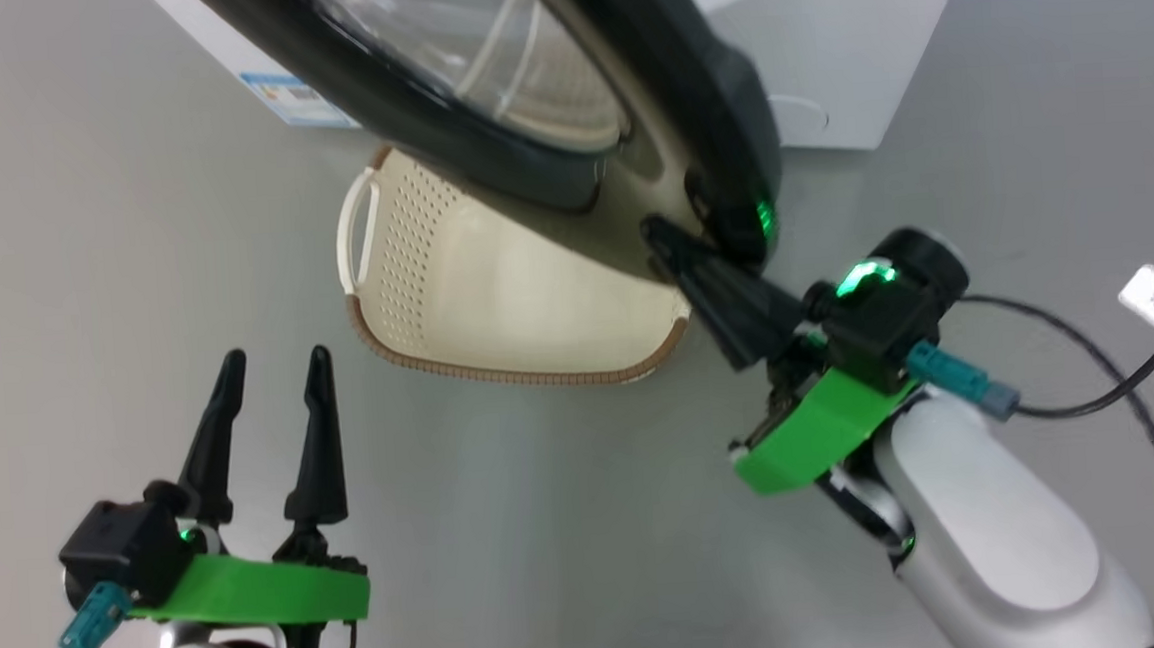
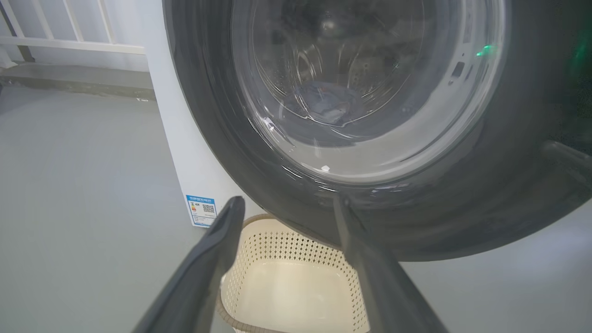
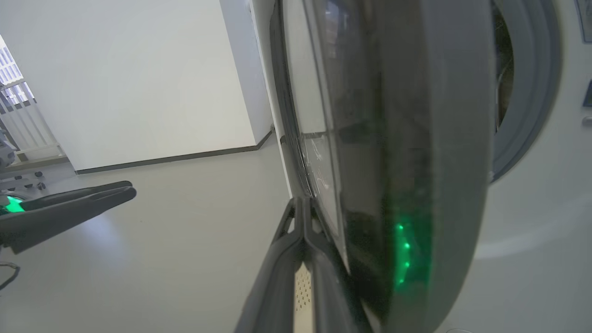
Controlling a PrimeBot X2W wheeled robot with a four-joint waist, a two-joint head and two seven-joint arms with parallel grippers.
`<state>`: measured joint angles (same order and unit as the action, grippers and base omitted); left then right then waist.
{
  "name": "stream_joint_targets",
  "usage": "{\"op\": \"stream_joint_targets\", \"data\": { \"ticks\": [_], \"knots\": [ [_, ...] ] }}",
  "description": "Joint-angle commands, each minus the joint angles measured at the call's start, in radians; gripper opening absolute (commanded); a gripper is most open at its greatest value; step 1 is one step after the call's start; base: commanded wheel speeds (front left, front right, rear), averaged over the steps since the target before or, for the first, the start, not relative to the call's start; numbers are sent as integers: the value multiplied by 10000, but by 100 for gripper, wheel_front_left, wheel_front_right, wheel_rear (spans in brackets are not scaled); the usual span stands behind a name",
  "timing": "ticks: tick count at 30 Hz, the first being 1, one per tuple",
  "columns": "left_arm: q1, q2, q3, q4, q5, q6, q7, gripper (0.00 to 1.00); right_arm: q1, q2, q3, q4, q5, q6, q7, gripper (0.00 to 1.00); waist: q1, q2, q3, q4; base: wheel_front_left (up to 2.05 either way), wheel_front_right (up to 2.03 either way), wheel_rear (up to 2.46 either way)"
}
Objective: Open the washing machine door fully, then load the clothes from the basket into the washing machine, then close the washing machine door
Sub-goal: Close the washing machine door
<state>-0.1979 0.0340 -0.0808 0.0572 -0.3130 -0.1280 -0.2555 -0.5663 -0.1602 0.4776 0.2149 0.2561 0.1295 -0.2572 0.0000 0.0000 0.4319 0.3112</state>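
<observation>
Left wrist view: bluish clothes (image 2: 323, 105) lie in the drum (image 2: 370, 71) behind the bulging glass of the glossy door (image 2: 199, 92); perforated cream basket (image 2: 277, 245), bare-bottomed; left end effector (image 2: 286, 206) apart, right end effector (image 1: 662, 234) together.

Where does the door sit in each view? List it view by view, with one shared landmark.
Head view: door across the top centre, over the basket.
Left wrist view: upper right, glass facing the camera.
Right wrist view: edge-on, centre right.
Shared landmark: the white machine behind it.
</observation>
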Motion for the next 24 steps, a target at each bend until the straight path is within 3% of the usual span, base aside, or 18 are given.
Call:
{"op": "stream_joint_targets", "data": {
  "ticks": [1,12,24],
  "knots": [
    [-248,162,276,-168,-37,-27,-63,100,-190,240,-55,-308,-87,12,-46,0,0,0,317,-20,0,0,0],
    [-781,162,9,-189,-146,-27,-63,100,-1627,741,-1887,-48,-473,12,-46,0,0,0,1239,-87,0,0,0],
    [-1519,162,-591,-245,-607,-27,-63,100,-4060,740,-2772,852,-1088,12,-46,0,0,0,2394,43,0,0,0]
  ]
}}
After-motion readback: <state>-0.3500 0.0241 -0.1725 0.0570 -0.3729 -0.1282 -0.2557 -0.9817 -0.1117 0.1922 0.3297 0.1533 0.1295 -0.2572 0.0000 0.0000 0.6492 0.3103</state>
